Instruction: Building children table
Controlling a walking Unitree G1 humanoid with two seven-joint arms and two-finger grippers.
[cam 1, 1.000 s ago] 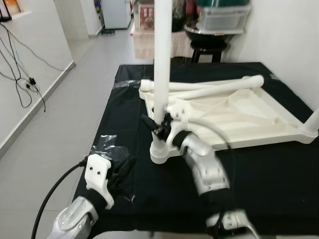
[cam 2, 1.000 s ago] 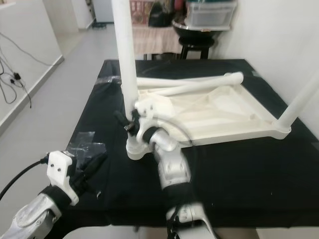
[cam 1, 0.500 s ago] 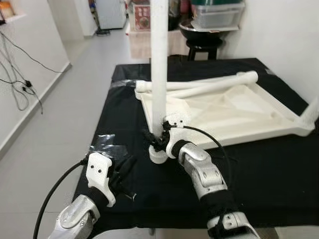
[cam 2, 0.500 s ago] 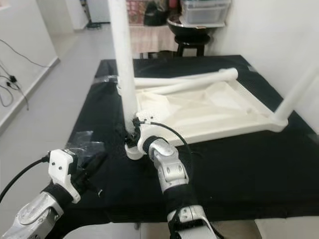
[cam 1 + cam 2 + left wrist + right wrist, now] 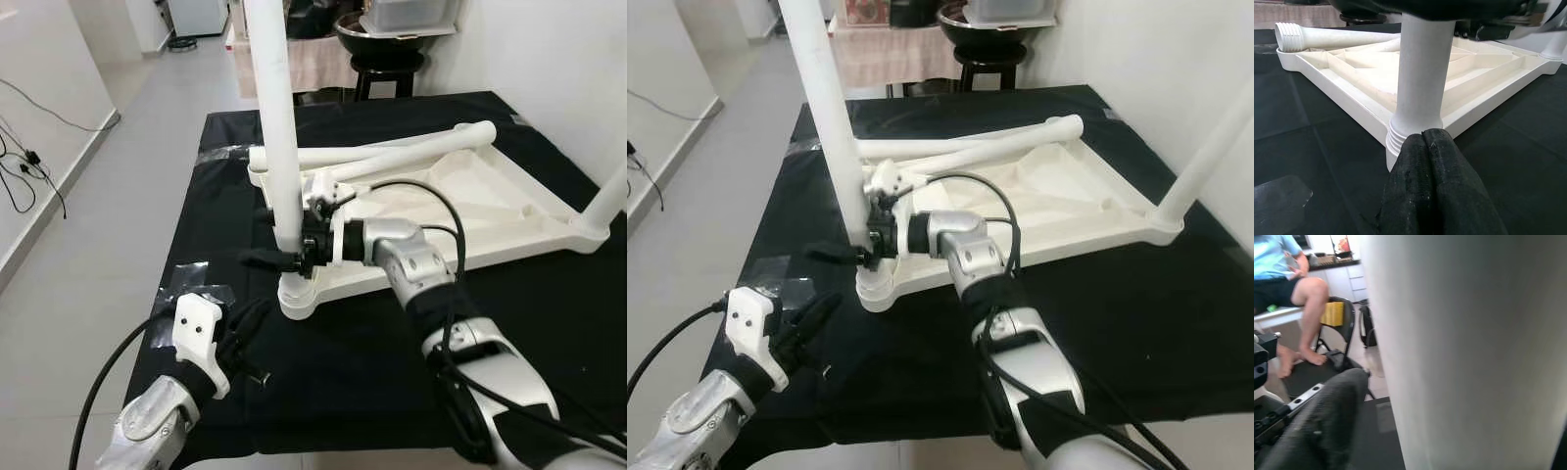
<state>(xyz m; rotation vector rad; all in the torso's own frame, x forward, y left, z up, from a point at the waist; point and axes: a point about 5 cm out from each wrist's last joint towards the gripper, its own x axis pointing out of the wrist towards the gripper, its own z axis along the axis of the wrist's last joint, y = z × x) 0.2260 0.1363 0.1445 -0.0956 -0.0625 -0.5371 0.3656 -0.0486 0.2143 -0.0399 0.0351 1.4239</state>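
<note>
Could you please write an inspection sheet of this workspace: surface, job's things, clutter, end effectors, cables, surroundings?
Surface: black cloth covers the work table.
Job's things: white tabletop lies upside down; upright leg stands in its near corner socket; another leg stands at the near right corner; two loose legs lie across the tabletop.
Clutter: clear tape patch on the cloth.
End effectors: right end effector is around the upright leg, low down, fingers open; left end effector rests shut near the cloth's front edge.
Cables: black cable loops over the right arm; wires hang against the wall.
Surroundings: black stool behind the table; a seated person nearby.
</note>
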